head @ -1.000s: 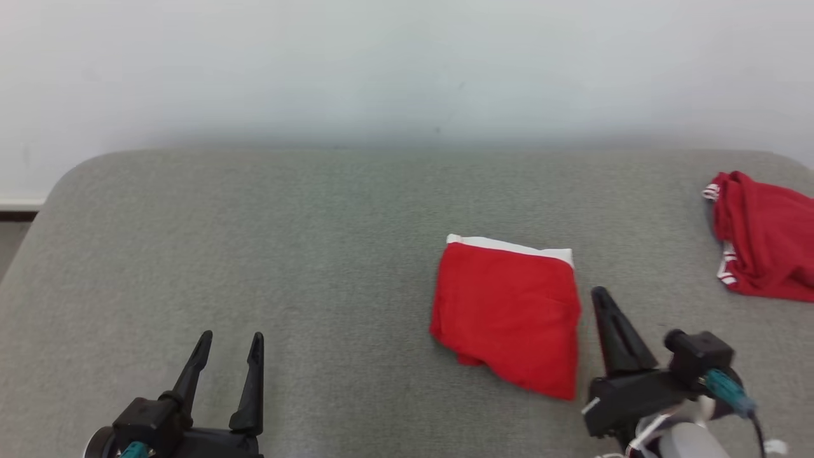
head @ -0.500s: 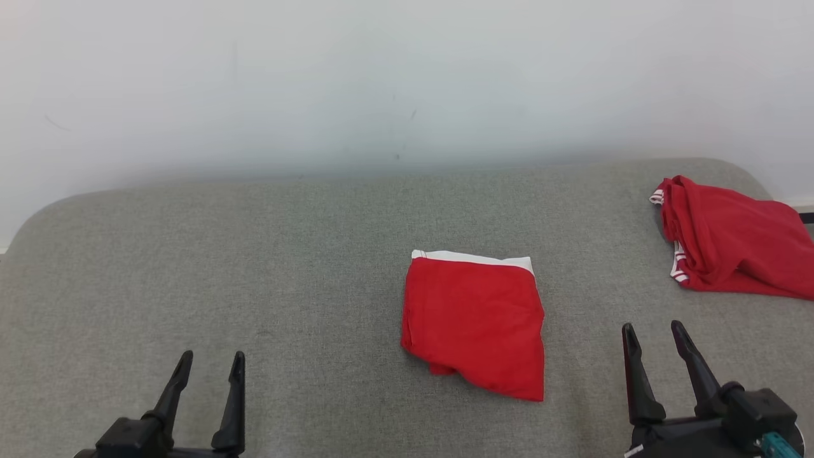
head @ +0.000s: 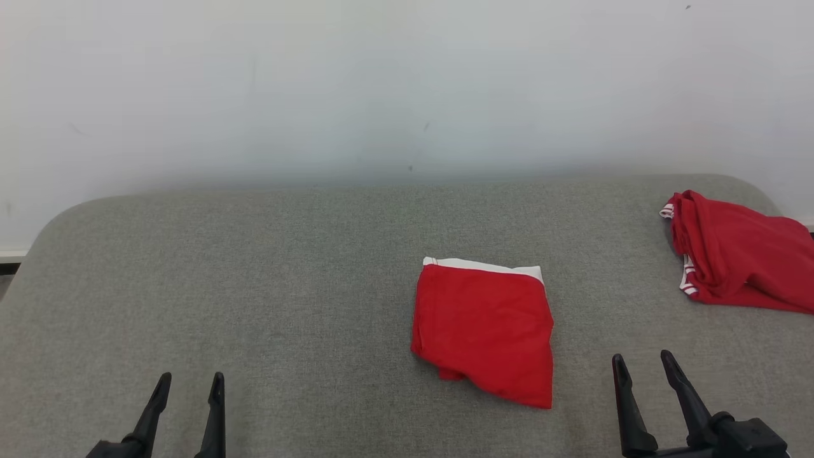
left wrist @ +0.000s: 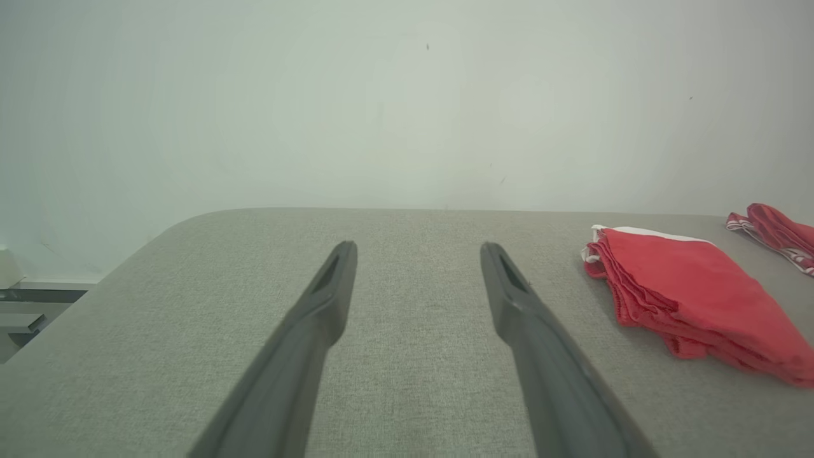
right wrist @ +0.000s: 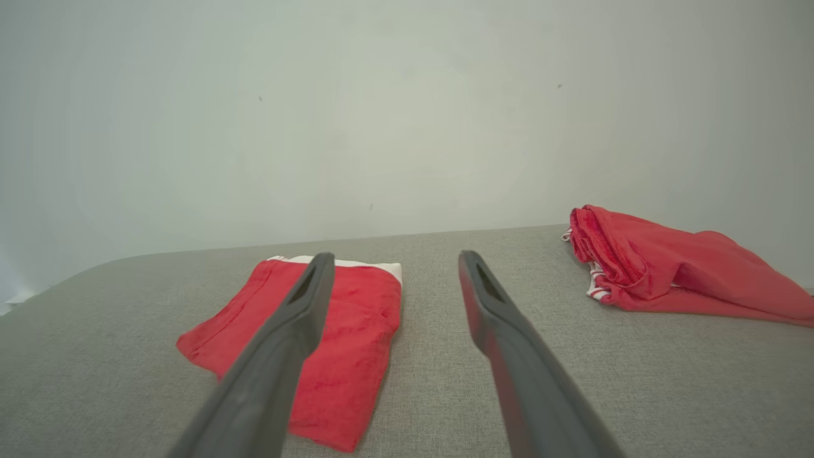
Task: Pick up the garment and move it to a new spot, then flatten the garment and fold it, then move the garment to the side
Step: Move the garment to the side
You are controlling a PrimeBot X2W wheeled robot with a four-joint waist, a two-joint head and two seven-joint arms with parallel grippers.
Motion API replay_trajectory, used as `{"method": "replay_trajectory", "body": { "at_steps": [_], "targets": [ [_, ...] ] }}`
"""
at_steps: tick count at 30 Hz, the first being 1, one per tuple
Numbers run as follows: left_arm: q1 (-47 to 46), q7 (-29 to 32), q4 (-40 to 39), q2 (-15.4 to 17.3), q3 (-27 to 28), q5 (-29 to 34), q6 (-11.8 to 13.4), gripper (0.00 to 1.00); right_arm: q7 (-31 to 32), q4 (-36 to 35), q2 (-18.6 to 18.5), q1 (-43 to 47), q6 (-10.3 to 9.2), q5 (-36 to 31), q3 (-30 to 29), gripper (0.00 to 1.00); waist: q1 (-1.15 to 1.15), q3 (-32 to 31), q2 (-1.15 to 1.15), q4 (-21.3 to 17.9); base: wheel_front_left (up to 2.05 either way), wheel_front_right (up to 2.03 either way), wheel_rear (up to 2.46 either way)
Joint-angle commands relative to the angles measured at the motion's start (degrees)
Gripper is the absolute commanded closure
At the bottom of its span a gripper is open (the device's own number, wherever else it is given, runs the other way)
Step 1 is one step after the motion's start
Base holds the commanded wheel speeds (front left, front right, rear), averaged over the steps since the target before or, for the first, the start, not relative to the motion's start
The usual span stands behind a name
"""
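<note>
Broadly, a pale wall [head: 407, 76] stands behind the grey fabric-covered bench [head: 254, 286], which carries two red pieces of cloth. A crumpled red garment [head: 731, 261] with white stripes lies at the far right corner, and the folded red garment [head: 486, 331], with a white band on its far edge, lies flat a little right of the middle, well apart from it. The left end effector [head: 191, 380] and the right end effector [head: 640, 358] are at the near edge, both with fingers spread open and holding nothing, apart from the cloth.

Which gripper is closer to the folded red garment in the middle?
Right. The right gripper sits close beside the folded garment; the left gripper is far off on its opposite side.
</note>
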Motion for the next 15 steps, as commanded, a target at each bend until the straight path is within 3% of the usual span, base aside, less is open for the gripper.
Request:
{"method": "replay_trajectory", "body": {
  "at_steps": [1,15],
  "targets": [
    [0.95,-0.1,-0.34,0.23,0.33,0.67,0.1,0.0,-0.04,-0.12,0.05,0.4,0.02,-0.54,0.36,0.0,0.0,-0.06,0.0,0.15,0.0,0.0,0.0],
    [1.44,-0.1,-0.68,-0.97,0.96,1.44,0.11,0.0,-0.04,1.36,-0.25,-1.01,0.02,-0.14,1.94,0.0,0.0,0.41,0.0,1.08,0.0,0.0,0.0]
  ]
}}
